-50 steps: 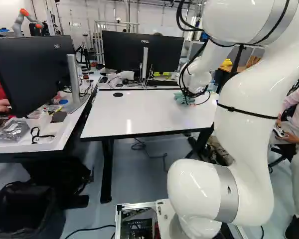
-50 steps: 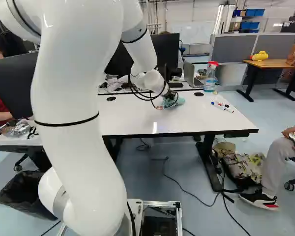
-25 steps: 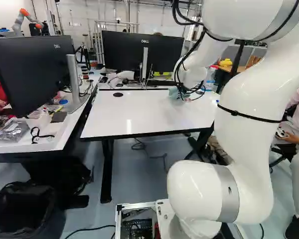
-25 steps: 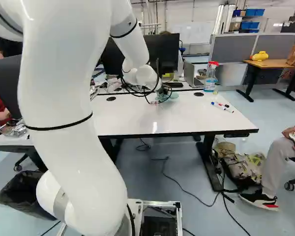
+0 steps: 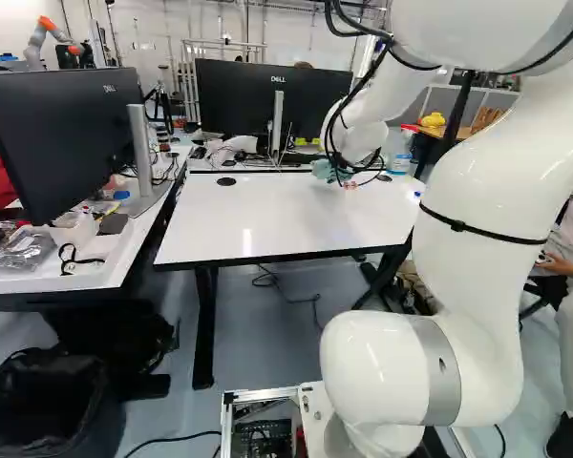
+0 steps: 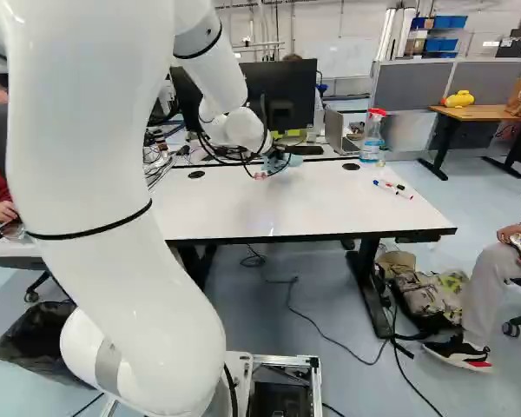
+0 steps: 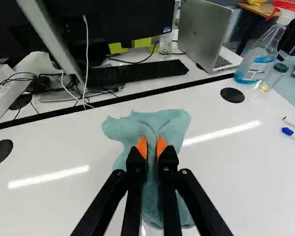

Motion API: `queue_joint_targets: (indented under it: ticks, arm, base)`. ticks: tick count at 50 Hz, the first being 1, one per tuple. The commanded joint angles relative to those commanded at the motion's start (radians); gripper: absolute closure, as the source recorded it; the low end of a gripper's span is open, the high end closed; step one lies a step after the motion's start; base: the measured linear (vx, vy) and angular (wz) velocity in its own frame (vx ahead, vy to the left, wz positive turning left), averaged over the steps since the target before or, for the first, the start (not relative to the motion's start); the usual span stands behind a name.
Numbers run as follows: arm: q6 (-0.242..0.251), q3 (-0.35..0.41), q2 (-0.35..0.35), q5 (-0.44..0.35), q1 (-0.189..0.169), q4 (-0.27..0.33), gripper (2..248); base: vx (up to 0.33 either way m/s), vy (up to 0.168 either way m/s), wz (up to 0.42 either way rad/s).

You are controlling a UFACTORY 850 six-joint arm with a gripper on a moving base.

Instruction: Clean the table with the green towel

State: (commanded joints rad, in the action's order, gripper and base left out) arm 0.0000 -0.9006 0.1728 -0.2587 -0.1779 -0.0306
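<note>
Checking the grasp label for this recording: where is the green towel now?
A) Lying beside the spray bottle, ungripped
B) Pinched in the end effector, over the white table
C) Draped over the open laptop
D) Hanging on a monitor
B: the wrist view shows the end effector closed on the green towel, the cloth spreading either side over the white table.

Green towel (image 7: pixel 174 123): cloth; matt, soft nap, creased.
Table (image 7: pixel 64 147): top smooth, glossy white, streaked with reflected light.
Laptop (image 7: pixel 204 29), one o'clock from towel: metallic-looking, satin lid.
Spray bottle (image 7: pixel 260 56), between one and two o'clock: clear, glossy plastic.
Marker pens (image 7: pixel 288 131), towards three o'clock: smooth plastic.
Arm (image 5: pixel 382 367): smooth, glossy white shell; joint band (image 5: pixel 441 372) satin, metallic-looking.
</note>
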Motion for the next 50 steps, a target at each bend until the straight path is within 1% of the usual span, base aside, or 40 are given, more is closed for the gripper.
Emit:
queue_joint_targets:
  ticks: [50]
  arm:
    - [0.000,-0.002,0.001,0.000,0.149,0.000,208]
  base:
    - [0.000,0.000,0.000]
